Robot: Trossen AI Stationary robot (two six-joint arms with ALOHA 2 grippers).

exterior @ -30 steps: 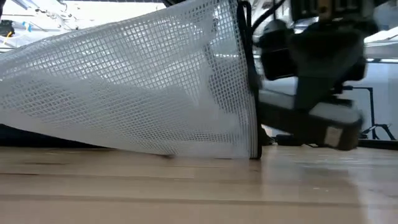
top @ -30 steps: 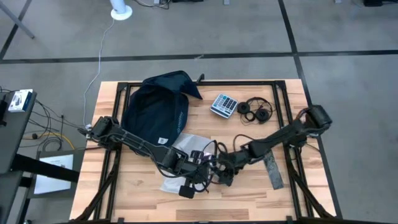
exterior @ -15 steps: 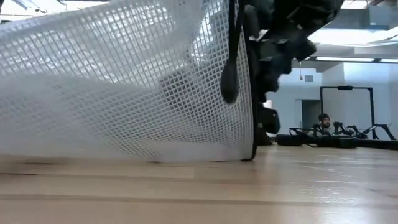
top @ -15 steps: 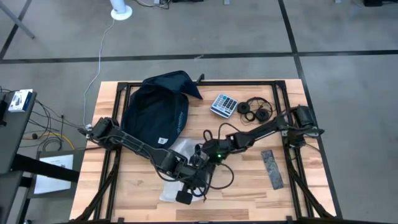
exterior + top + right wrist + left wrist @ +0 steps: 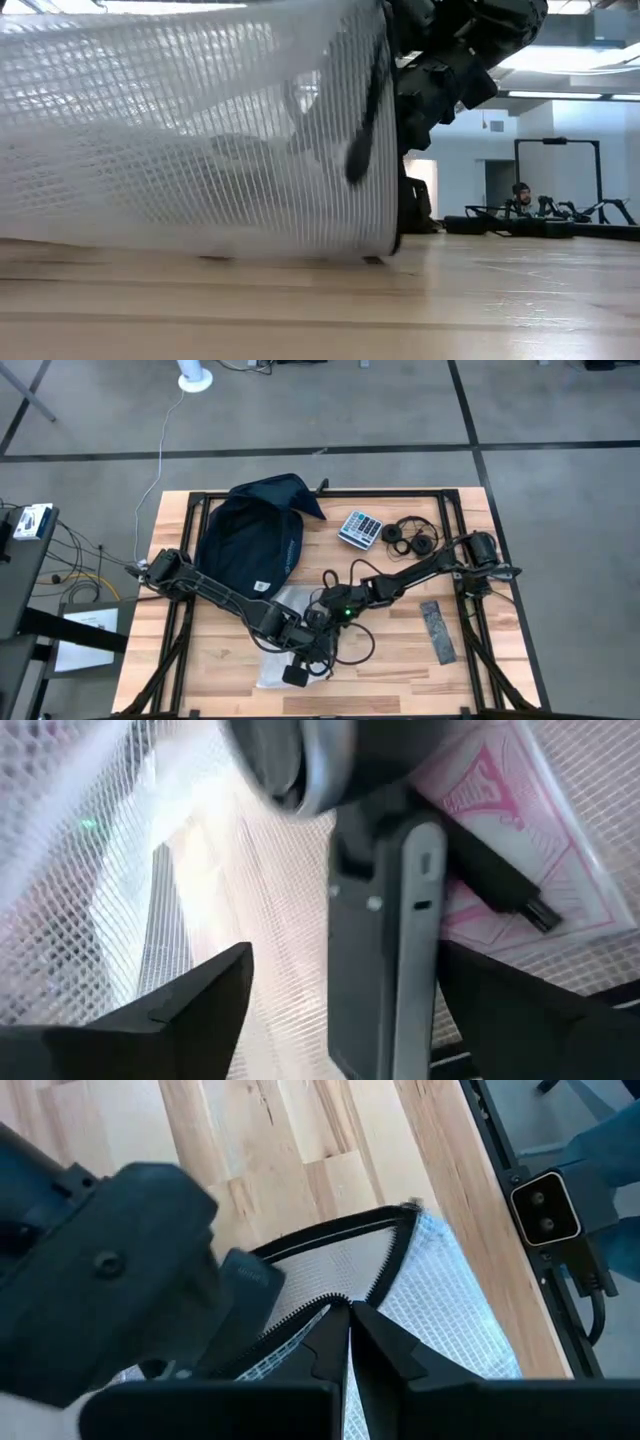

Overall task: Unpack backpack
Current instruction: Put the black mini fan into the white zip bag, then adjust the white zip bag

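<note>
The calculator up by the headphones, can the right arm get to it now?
Probably yes. The calculator lies uncovered on the table, nothing on it, and the right gripper is open at the mesh pouch, holding nothing.

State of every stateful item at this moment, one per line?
backpack: flat on the table, neither claw on it
mesh pouch: zipper partly open, edge lifted off the table
left claw: shut on the mesh pouch edge
right claw: open, at the pouch mouth
calculator: lying flat
headphones: lying loose
</note>
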